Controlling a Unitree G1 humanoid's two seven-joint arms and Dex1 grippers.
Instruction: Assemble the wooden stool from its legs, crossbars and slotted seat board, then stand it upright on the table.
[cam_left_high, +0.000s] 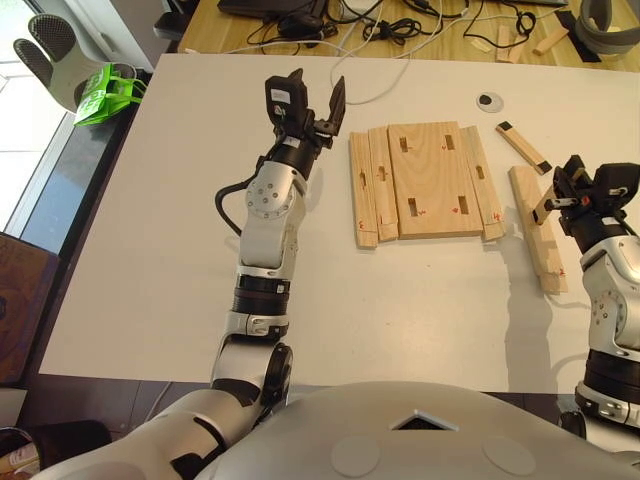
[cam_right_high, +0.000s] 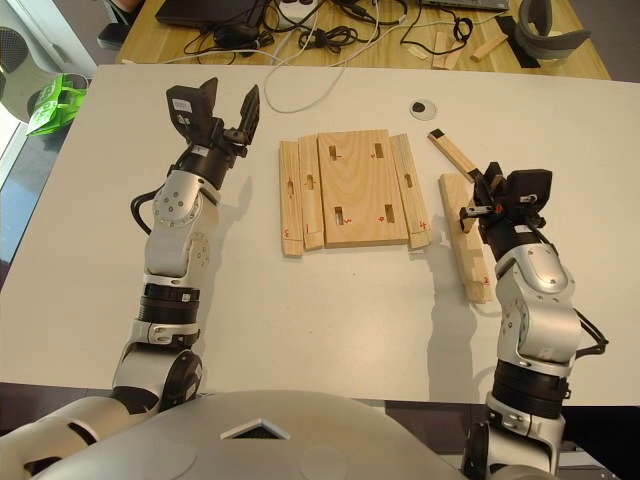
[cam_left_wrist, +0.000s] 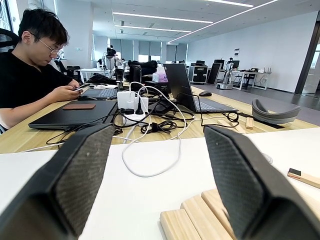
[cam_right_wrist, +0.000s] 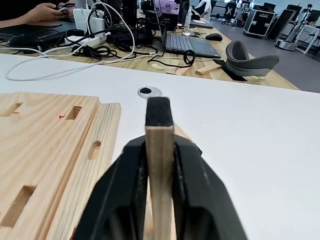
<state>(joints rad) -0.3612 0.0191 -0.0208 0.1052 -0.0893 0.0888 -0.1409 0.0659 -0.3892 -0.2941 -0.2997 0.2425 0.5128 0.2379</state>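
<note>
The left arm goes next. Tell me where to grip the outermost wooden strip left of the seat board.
Probably its near end: the outermost strip lies flat against its neighbour, but that end juts slightly past it. Come from above with the open left gripper, jaws across the narrow width.

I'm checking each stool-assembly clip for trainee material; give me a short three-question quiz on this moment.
1. True or false: the left hand is shut on a wooden piece.
2. How many slots show in the flat pale wooden seat board? A two, B four, C six.
3. Fill in: the right hand grips a thin pale wooden slat with a ___ tip.
Key: 1 false, it is open and empty. 2 B. 3 black.
</note>
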